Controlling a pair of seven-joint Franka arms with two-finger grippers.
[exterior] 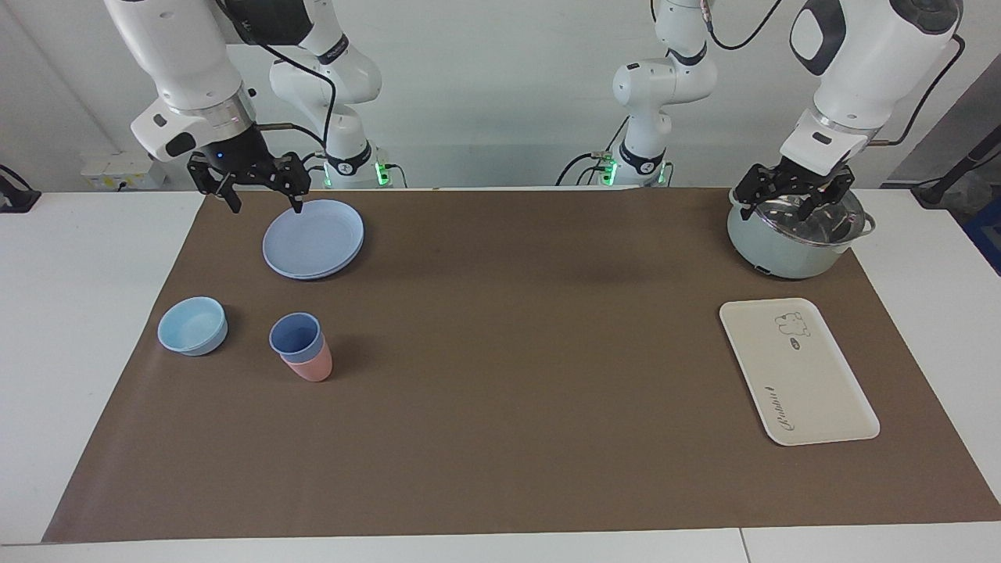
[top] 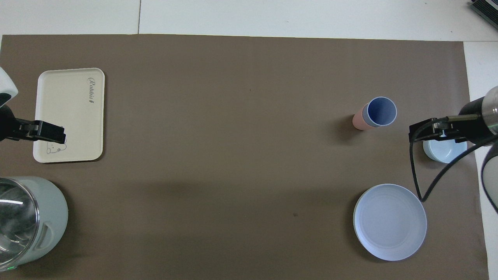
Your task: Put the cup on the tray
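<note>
At the right arm's end, your cup (exterior: 295,334) sits nested in a pink cup (exterior: 311,366), far from the tray (exterior: 798,371); both pincers, right (exterior: 266,197) and left (exterior: 790,202), hang wide, empty.

You are looking at what appears to be a robotics lab: two pedestal-mounted arms, cabling, bare white walls, brown mat (exterior: 500,375) covering a white table (exterior: 94,313).
</note>
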